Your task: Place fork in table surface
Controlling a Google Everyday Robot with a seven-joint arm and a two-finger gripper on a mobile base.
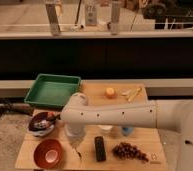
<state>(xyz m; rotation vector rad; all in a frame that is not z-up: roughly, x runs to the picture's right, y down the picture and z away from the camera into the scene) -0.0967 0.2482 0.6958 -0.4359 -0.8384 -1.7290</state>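
Note:
My white arm reaches in from the right across the light-brown wooden table surface (pixel 155 142). Its gripper (pixel 76 144) points down over the table's front left part, between the orange bowl and the black remote. A slim dark sliver (pixel 79 153), which looks like the fork, sticks out below the gripper, with its low end at or just above the wood. The rest of the fork is hidden by the gripper.
A green tray (pixel 52 90) sits at the back left. A dark bowl (pixel 41 125) with food and an orange bowl (pixel 49 153) are at the left. A black remote (pixel 100 148), grapes (pixel 130 151), a blue cup (pixel 126 131), an orange (pixel 110 92) and yellow sticks (pixel 132 93) lie right of the gripper.

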